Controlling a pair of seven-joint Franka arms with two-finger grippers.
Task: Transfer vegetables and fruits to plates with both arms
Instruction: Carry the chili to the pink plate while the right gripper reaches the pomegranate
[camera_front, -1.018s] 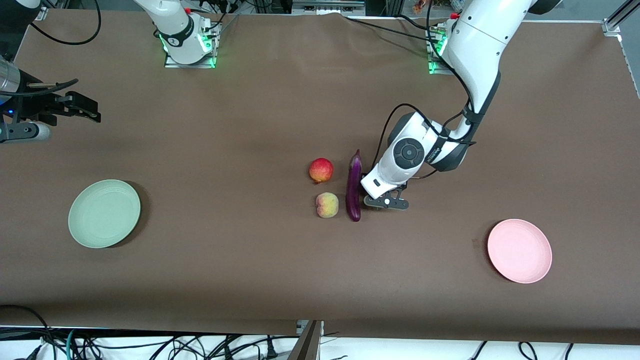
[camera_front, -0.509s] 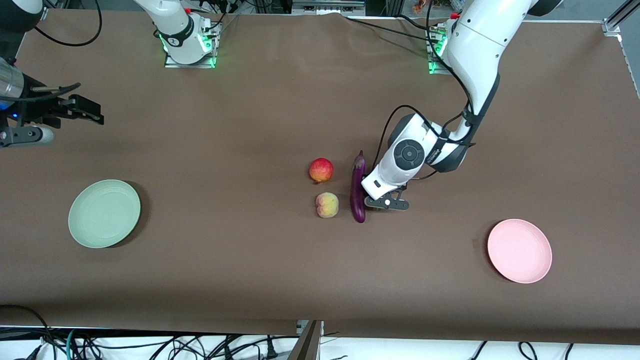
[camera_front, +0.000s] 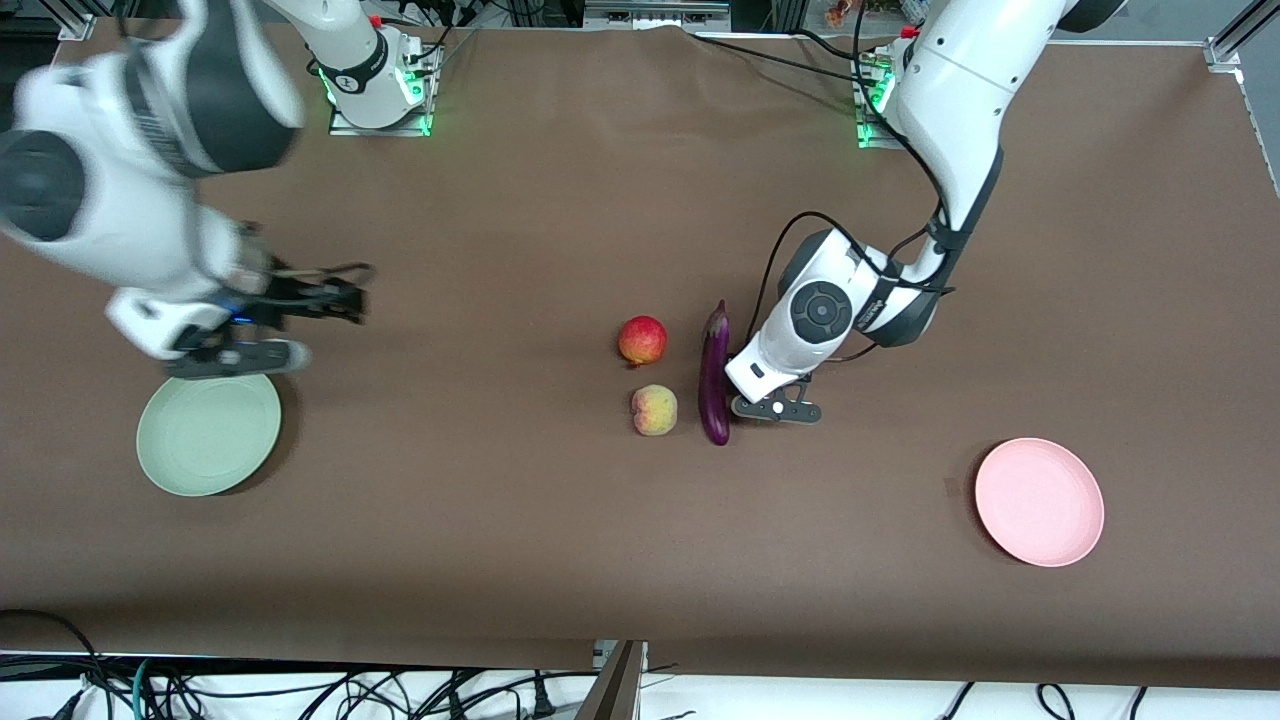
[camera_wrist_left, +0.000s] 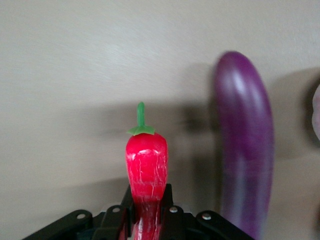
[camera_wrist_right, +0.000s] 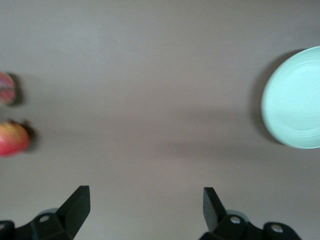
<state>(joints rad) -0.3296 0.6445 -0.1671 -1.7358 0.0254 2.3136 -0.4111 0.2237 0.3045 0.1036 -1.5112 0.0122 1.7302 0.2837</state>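
1. Table (camera_front: 560, 520): we record a brown-covered top carrying every item below; both arm bases stand along its edge farthest from the front camera.
2. Left arm (camera_front: 950, 110): we see it reach from its base down to the middle of the table.
3. Right arm (camera_front: 120, 200): we see it extended over the right arm's end of the table.
4. Green plate (camera_front: 208, 428): pale green, round and shallow, lying at the right arm's end of the table.
5. Pink plate (camera_front: 1040, 502): pale pink, same size, lying at the left arm's end, slightly nearer the front camera than the green one.
6. Right gripper (camera_wrist_right: 146, 205): we find it in the air above bare table beside the green plate, fingers spread wide with nothing between them.
7. Left gripper (camera_wrist_left: 146, 212): low at the table's middle, just beside the eggplant, fingers clamped on the chili pepper.
8. Eggplant (camera_front: 714, 372): long, glossy purple, lying on the table at the middle with its stem end pointing toward the bases.
9. Red fruit (camera_front: 642, 340): round, red with a yellow blush, beside the eggplant's stem half.
10. Peach (camera_front: 654, 410): pale yellow-pink, just nearer the front camera than the red fruit, also beside the eggplant.
11. Chili pepper (camera_wrist_left: 146, 167): red, green stem (camera_wrist_left: 141, 117) pointing away from the left gripper's fingers; seen only in the left wrist view.
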